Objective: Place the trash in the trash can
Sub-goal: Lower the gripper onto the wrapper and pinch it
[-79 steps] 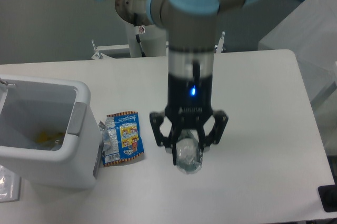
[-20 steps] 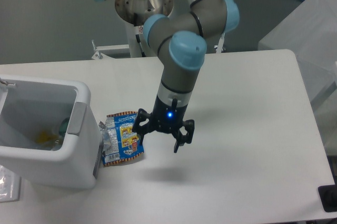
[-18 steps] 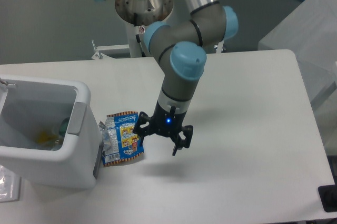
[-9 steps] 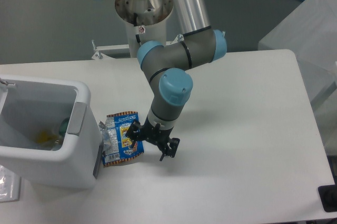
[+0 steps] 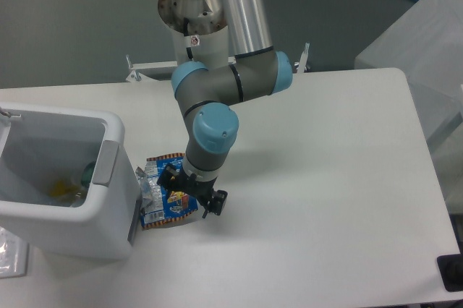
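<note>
Hovering low over the wrapper [image 5: 168, 192], just left of frame centre, the gripper [image 5: 190, 191] has its black fingers spread apart: one finger [image 5: 167, 176] sits over the wrapper's upper right part, the other [image 5: 215, 202] stands off its right edge above the table [image 5: 325, 178]. Cannot tell whether either fingertip touches the wrapper or the table. Nothing is held between them. Wrapper lies flat, blue face up, orange edging at top and bottom, silver lining showing at its left side; its left edge is just beside the bin [image 5: 61, 181]. Bin stands at lower left of the frame, white, open-topped, grey panel [image 5: 107, 163] on the side facing the wrapper. Inside it, at the right inner wall, a bit of green [image 5: 87, 172] shows, with something yellowish [image 5: 61, 191] on the floor of the bin; too little of either is visible to tell what it is. Arm [image 5: 217, 48] comes down from the top centre, grey with light blue joint caps, wrist bent toward the lower left.
</note>
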Controlling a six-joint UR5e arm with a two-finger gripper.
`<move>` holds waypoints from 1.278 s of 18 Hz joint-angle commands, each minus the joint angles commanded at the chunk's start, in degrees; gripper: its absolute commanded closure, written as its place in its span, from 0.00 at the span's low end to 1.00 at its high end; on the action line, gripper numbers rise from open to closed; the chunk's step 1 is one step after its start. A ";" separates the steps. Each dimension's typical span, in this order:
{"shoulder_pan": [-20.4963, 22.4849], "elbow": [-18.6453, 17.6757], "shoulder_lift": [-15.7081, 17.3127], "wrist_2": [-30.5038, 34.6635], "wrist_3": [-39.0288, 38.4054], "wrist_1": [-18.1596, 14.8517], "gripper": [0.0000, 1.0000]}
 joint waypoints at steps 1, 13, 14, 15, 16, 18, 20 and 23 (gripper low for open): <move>0.00 0.00 -0.18 0.00 0.00 0.00 0.01; -0.09 -0.09 -0.18 0.18 -2.37 0.00 0.63; -0.18 0.00 -0.18 0.18 -2.37 0.00 0.66; -0.18 0.00 -0.09 0.18 -2.37 0.00 0.71; -0.09 -0.09 0.08 0.18 -2.37 -0.09 0.84; -0.09 -0.09 0.44 0.18 -2.37 -0.09 0.92; -0.09 -0.17 0.61 0.18 -2.46 -0.09 0.99; 0.00 -0.26 1.14 0.09 -3.16 -0.17 1.00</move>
